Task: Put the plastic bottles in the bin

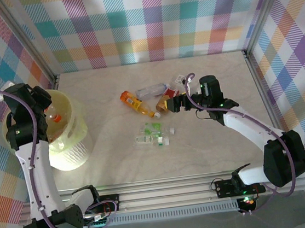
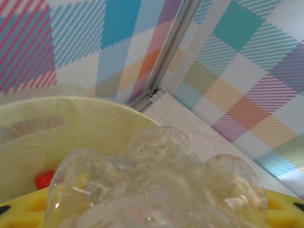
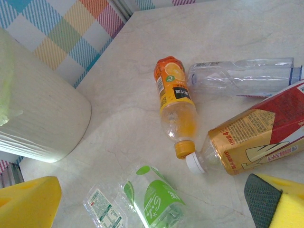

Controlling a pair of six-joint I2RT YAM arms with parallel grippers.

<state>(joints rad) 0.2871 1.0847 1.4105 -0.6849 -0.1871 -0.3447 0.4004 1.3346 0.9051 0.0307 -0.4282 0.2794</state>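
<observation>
We are at the drop-off step on the left: the left gripper (image 2: 152,213) grasps a clear plastic bottle with a lumpy base (image 2: 156,180) between its yellow fingers, above the mouth of the large round pale-yellow bin (image 2: 95,128) standing by the tabletop's left edge. A red-capped bottle (image 1: 55,115) lies inside the bin. The next move there, we judge, is to let go so the bottle falls within the rim. The right gripper (image 3: 152,202) hangs with jaws spread wide over the group near the tabletop's middle: an orange-labelled bottle (image 3: 175,104), a clear blue-capped bottle (image 3: 242,76), a red-and-brown-labelled bottle (image 3: 256,137) and a crushed green-labelled bottle (image 3: 159,199). It must choose one, descend across its body and close.
</observation>
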